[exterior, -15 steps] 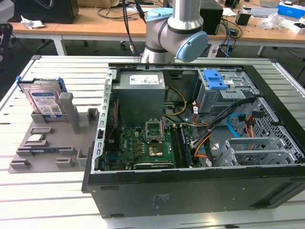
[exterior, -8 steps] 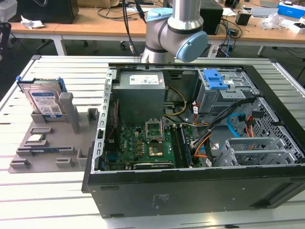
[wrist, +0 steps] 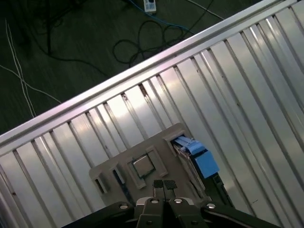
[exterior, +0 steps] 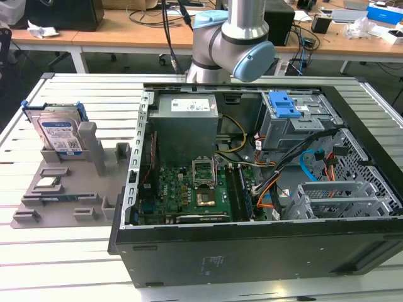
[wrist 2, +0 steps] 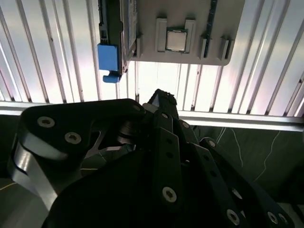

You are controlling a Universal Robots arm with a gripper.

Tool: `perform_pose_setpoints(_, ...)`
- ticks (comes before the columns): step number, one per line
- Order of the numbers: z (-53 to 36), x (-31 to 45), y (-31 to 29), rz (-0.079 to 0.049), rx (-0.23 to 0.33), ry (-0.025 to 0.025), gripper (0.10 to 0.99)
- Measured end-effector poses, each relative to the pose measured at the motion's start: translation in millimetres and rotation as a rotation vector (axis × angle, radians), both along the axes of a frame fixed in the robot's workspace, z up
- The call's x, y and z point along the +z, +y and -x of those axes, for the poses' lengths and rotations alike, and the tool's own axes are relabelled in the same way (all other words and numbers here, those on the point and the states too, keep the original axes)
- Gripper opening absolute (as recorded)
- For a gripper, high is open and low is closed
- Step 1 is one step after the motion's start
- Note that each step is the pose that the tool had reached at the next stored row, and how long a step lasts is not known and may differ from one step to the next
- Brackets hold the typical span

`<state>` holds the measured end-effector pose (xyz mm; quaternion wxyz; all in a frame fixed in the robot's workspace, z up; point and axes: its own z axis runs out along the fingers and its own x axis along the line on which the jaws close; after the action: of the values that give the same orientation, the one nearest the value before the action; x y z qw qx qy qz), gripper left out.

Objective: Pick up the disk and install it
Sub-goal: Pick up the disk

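Right now I'm hovering w/ fingers (wrist: pixel 158 185) pinched together & empty above the bench (exterior: pixel 63 267), apart from the disk (exterior: pixel 60 135), which is standing on edge in the grey fixture (exterior: pixel 69 196), prob. so its blue-framed sides are sitting clear for gripping.

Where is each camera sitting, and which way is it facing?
Exterior view: off the arm, raised, looking down on the open computer case and the disk in its grey holder; the arm shows.
First wrist view: on the arm, looking down past the hand at holder and disk.
Second wrist view: on the arm, behind the hand's linkage, facing the holder.
Shared: all three show disk and holder.
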<state>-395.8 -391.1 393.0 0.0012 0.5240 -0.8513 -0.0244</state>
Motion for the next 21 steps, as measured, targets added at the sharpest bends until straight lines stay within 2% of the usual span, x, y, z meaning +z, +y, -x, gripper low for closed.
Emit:
perform_pose_setpoints(9,0.0,0.0,0.0,0.0,0.154,0.0,0.106)
perform_pose_setpoints(10,0.0,0.0,0.0,0.0,0.195,0.0001,0.106)
perform_pose_setpoints(16,0.0,0.0,0.0,0.0,0.287,0.0001,0.106)
perform_pose_setpoints(19,0.0,0.0,0.0,0.0,0.37,0.0,0.106)
perform_pose_setpoints(21,0.0,0.0,0.0,0.0,0.402,0.0,0.106)
